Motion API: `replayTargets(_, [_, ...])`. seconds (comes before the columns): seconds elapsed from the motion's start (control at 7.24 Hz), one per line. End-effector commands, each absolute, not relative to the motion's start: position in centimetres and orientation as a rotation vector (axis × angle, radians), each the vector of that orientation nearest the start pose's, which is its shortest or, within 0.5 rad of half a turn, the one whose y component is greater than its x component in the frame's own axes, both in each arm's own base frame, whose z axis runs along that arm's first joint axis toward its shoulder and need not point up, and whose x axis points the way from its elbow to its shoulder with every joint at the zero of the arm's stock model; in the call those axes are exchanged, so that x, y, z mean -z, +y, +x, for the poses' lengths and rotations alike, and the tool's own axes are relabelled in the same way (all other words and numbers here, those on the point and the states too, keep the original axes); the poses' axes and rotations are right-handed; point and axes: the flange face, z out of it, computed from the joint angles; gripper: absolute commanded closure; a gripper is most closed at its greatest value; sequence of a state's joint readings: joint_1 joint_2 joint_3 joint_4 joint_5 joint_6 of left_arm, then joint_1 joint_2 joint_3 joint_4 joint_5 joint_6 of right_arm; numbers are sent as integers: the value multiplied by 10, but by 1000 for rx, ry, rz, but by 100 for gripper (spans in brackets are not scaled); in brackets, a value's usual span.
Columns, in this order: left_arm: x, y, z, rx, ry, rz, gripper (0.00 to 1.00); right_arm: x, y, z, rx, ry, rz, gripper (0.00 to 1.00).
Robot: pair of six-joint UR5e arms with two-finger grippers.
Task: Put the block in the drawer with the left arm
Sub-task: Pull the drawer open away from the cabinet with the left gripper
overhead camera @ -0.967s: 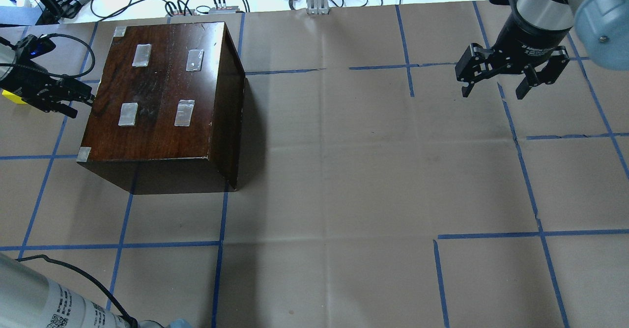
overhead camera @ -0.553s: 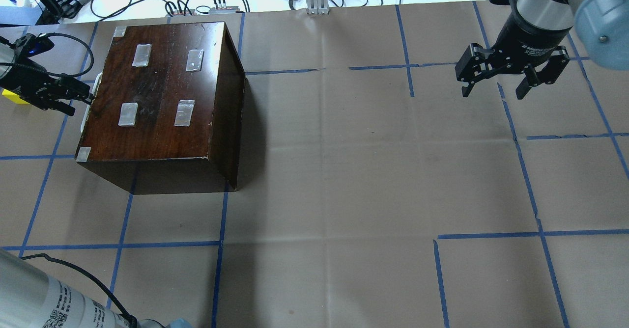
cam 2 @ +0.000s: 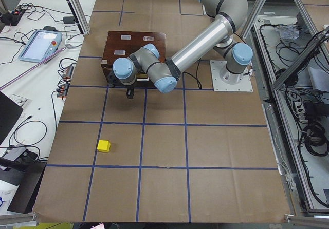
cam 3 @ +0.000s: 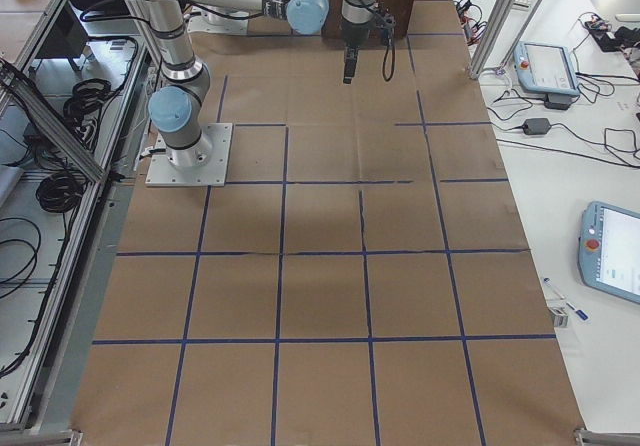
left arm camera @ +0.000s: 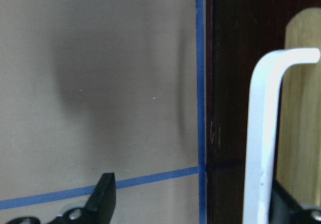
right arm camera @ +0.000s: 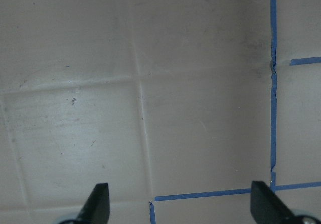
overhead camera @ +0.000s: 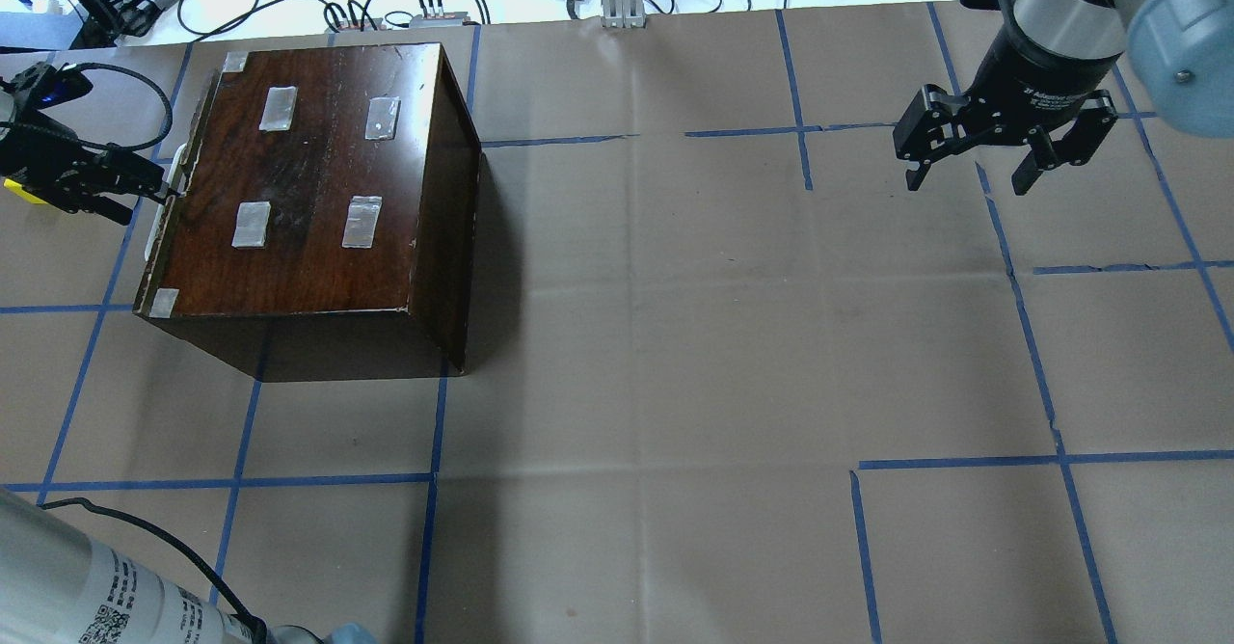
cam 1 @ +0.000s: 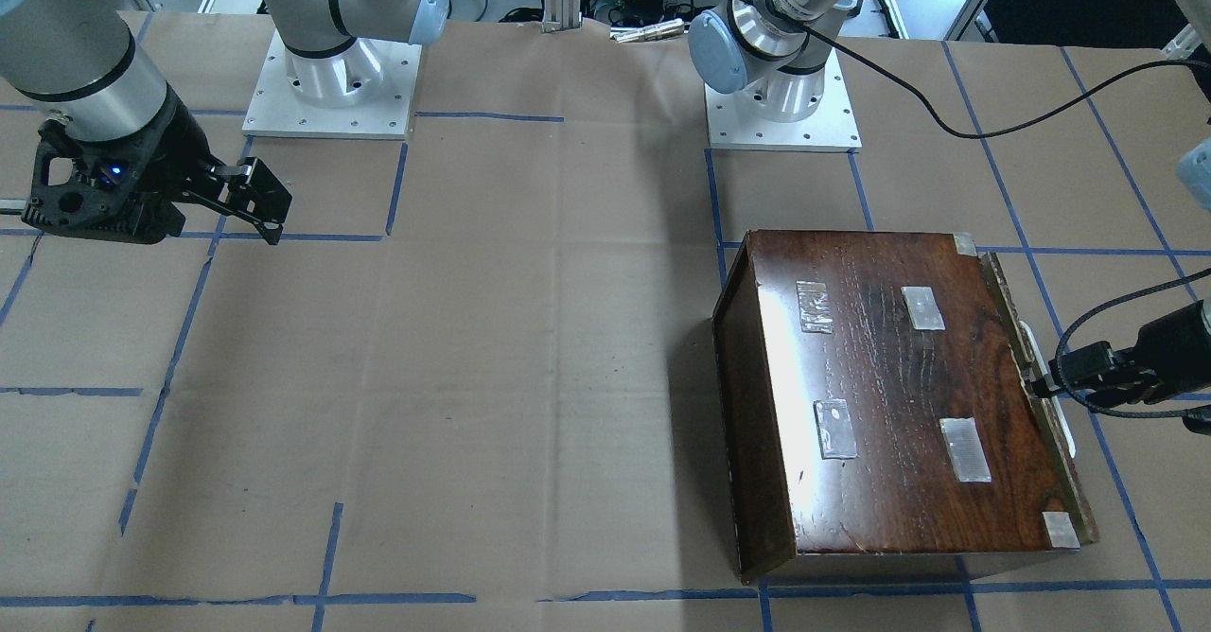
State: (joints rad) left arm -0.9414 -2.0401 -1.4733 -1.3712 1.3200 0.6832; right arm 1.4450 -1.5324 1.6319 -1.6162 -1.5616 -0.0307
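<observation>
The dark-brown box (overhead camera: pixel 308 181) stands at the back left. Its drawer (overhead camera: pixel 164 239) sticks out a little on the box's left side; it also shows in the front view (cam 1: pixel 1058 452). My left gripper (overhead camera: pixel 135 191) is open. One of its fingers (left arm camera: pixel 286 206) sits hooked behind the drawer's white handle (left arm camera: pixel 261 133). The dark drawer front (left arm camera: pixel 225 83) fills the right of the left wrist view. The yellow block (cam 2: pixel 104 146) lies on the paper left of the gripper, partly hidden in the overhead view (overhead camera: pixel 19 191). My right gripper (overhead camera: pixel 969 176) is open and empty, hovering at the far right.
Brown paper with blue tape lines (overhead camera: pixel 675 335) covers the table. Cables and small devices (overhead camera: pixel 405 8) lie beyond the back edge. The two arm bases (cam 1: pixel 331 74) stand at the robot's side. A teach pendant (cam 2: pixel 38 44) lies on the side bench.
My left gripper has moved left with the white handle, and the drawer has slid a little out of the box's left side. The right arm has not moved.
</observation>
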Motion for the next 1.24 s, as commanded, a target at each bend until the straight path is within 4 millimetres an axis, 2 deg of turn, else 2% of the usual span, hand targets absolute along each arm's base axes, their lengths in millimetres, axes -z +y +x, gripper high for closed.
replayTargets(0.0, [-288,-603,267,36,3433,31,1,-444,-514,70,-80,3124,149,0])
replayTargets(0.14, [-288,-598,280,46,3430,29,1,-443,-513,70,-85,3123,149,0])
replayTargets(0.41, [-294,-602,288,68,3420,22,1,-443,-514,70,-83,3124,149,0])
replayTargets(0.69, [-288,-601,297,61,3423,5,1,-444,-514,70,-80,3124,149,0])
replayTargets(0.83, [-292,-599,309,77,3416,-22,1,-443,-514,70,-83,3124,149,0])
replayTargets(0.97, [-294,-600,313,85,3412,-26,1,-444,-514,70,-80,3124,149,0])
replayTargets(1.11, [-288,-602,317,75,3411,-29,1,-443,-514,70,-83,3124,149,0])
